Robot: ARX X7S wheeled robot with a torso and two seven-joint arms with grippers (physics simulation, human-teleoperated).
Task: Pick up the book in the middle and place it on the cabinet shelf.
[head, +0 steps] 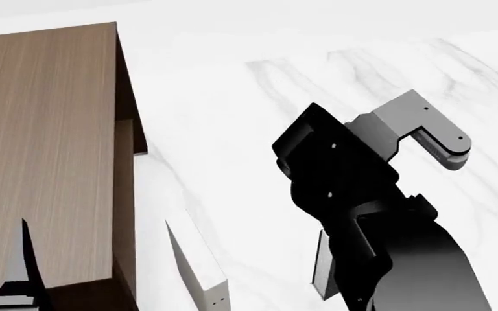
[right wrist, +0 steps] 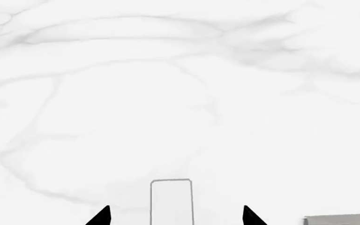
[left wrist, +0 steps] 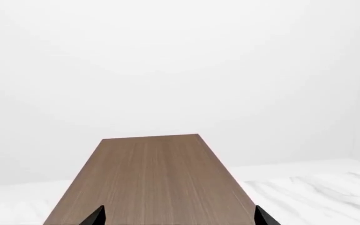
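Right gripper (right wrist: 176, 216), jaws spread, hangs above upright book (right wrist: 171, 201); lower squarely so both fingers straddle its spine; left gripper (left wrist: 178, 219) spread over cabinet (left wrist: 150, 178)

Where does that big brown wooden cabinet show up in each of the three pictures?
Head view: the cabinet fills the left side.
Left wrist view: its flat top runs up from the lower middle.
Right wrist view: not in it.
Shared landmark: the white marble floor.

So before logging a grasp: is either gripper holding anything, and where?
Nothing is held. The right gripper is open above a book; the left gripper is open.
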